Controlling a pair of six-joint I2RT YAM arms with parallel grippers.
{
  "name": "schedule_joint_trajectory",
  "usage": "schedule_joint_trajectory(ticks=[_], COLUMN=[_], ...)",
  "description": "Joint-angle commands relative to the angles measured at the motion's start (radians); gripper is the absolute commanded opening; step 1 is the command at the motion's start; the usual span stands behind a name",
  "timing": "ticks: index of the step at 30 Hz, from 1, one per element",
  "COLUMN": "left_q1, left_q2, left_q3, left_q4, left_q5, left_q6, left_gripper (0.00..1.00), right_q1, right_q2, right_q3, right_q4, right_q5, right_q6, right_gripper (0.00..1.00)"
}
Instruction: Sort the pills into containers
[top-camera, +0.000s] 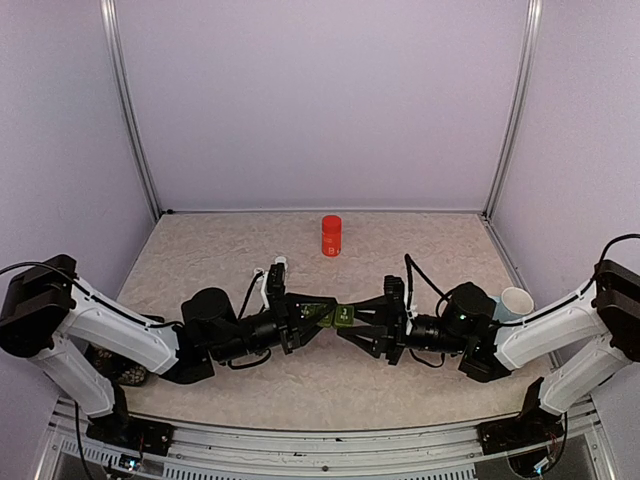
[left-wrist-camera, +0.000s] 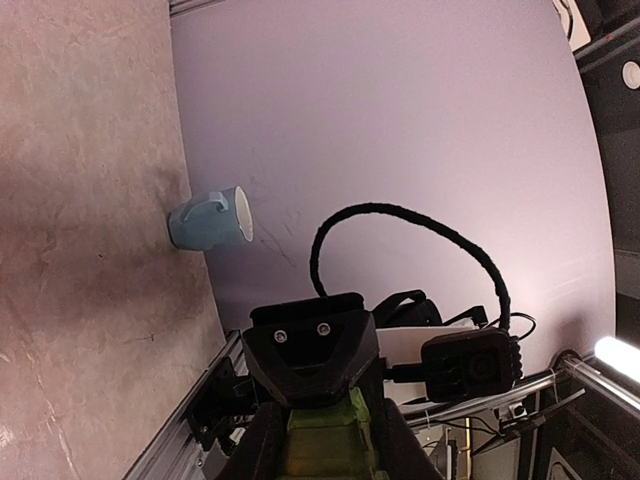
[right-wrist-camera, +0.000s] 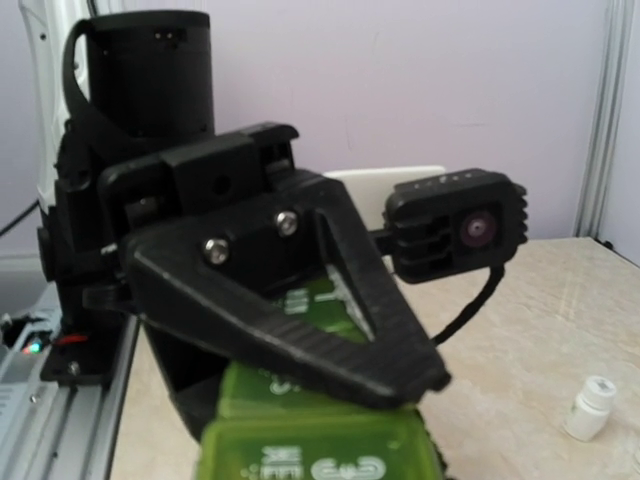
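dark green plastic strip of three joined pill compartments (top-camera: 338, 316) hangs over the middle of the beige speckled table (top-camera: 420, 250). left gripper (top-camera: 321, 313) clamps one end. right gripper (top-camera: 352, 318) meets the other end, narrowly parted; whether it grips cannot be told.

We count two robot arms, the left arm (top-camera: 110, 325) and the right arm (top-camera: 545, 335); two wrist cameras (right-wrist-camera: 458, 228); one green pill box (top-camera: 340, 316); one red jar (top-camera: 331, 236); one pale blue mug (top-camera: 514, 303); one small white bottle (top-camera: 279, 265).
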Motion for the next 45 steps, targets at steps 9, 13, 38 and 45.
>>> schedule_joint_trajectory(ticks=[9, 13, 38, 45], left_q1=[-0.016, -0.014, 0.001, 0.005], left_q2=[-0.005, -0.009, 0.008, 0.013], left_q3=[-0.023, -0.020, 0.035, 0.040], left_q4=[-0.155, -0.172, -0.200, -0.188], left_q5=[-0.011, -0.018, 0.038, 0.045], left_q6=[0.108, 0.119, 0.142, 0.142], left_gripper=[0.13, 0.13, 0.15, 0.32], right_q1=[-0.014, -0.013, 0.041, 0.049], right_q2=[-0.059, -0.098, -0.227, -0.219], right_q3=[0.044, 0.054, 0.105, 0.097], right_q4=[0.081, -0.010, -0.655, -0.637], right_q5=[0.004, 0.006, 0.151, 0.199], right_q6=[0.149, 0.125, -0.266, -0.273], right_gripper=[0.57, 0.67, 1.00, 1.00])
